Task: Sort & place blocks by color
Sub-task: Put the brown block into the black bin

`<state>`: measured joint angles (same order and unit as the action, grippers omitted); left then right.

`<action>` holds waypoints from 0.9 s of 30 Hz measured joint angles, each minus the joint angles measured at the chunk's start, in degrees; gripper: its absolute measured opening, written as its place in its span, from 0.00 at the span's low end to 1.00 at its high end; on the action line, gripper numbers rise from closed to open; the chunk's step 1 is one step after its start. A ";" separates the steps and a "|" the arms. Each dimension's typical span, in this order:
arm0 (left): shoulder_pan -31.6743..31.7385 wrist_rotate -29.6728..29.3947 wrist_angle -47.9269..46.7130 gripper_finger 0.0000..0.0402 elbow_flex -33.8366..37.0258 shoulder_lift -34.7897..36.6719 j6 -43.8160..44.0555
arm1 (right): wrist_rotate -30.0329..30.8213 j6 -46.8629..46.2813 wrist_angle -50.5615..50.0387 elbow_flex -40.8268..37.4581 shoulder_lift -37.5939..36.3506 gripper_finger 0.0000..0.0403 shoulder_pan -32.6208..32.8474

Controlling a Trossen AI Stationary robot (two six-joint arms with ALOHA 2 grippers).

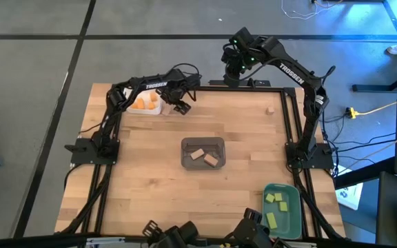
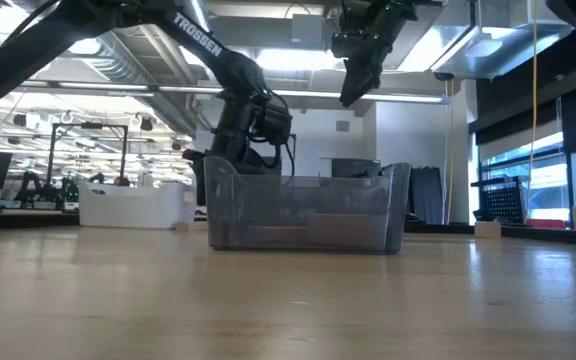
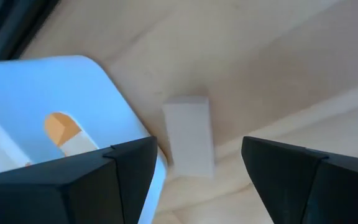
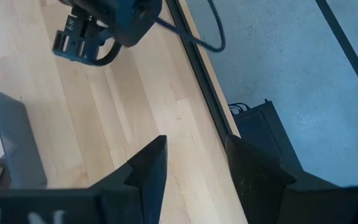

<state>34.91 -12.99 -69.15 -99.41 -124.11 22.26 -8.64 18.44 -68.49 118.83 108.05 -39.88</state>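
From above your left gripper (image 1: 180, 106) sits by the white tray (image 1: 145, 110) of orange blocks (image 1: 143, 103), right gripper (image 1: 234, 60) parked high w/ fingers parted, empty; left wrist view: jaws wide over a pale wooden bar (image 3: 189, 135) beside the tray, so lower & close next.

The left gripper (image 1: 182, 107) hangs just beside the white tray (image 1: 145, 109), which holds orange blocks (image 1: 143, 102). The right gripper (image 1: 234, 67) is up by the far edge of the worktop (image 1: 143, 186). A grey tray (image 1: 202, 153) in the middle holds two tan blocks (image 1: 204, 156). A teal tray (image 1: 282, 209) holds yellow-green blocks (image 1: 276, 200). One tan block (image 1: 270, 109) sits alone.
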 joint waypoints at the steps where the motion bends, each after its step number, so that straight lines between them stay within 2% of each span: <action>1: 0.36 -0.03 0.38 0.57 0.30 0.03 -0.12 | 0.00 0.00 0.00 0.00 0.00 0.41 0.00; 14: 2.25 2.50 5.96 0.57 8.65 0.20 -0.47 | 0.00 0.22 0.00 0.00 0.00 0.41 -0.02; 27: 1.97 0.21 8.84 0.57 9.85 0.39 -1.23 | 0.00 0.22 0.00 0.00 0.00 0.41 0.00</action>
<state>36.88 -12.78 -60.31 -89.56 -123.72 21.03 -8.64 18.65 -68.49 118.83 108.05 -39.88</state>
